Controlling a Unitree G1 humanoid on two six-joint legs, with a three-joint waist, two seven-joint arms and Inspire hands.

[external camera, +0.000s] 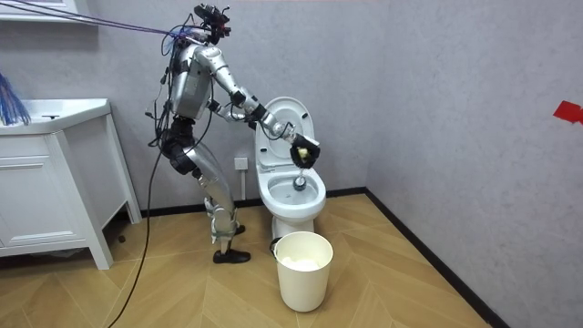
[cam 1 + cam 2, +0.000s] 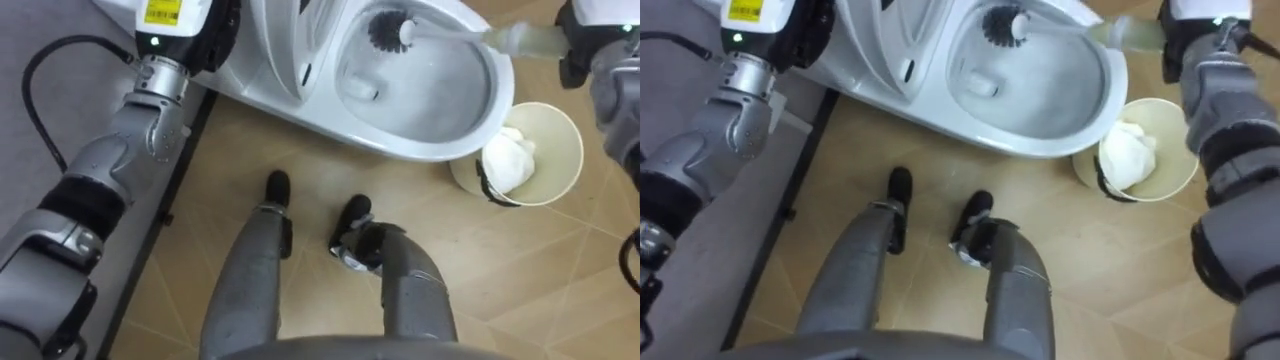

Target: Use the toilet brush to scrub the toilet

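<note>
Right now the right hand, curled round the handle above the bowl's front rim, holds the toilet brush slanting down front-to-back into the toilet, bristles against its far wall, with the left hand at the back, by the raised lid.

Grey walls enclose the room, edged by a dark skirting board on the far and right sides. The floor is light wood in a herringbone pattern. A white cabinet stands at the left, against the far wall.
</note>
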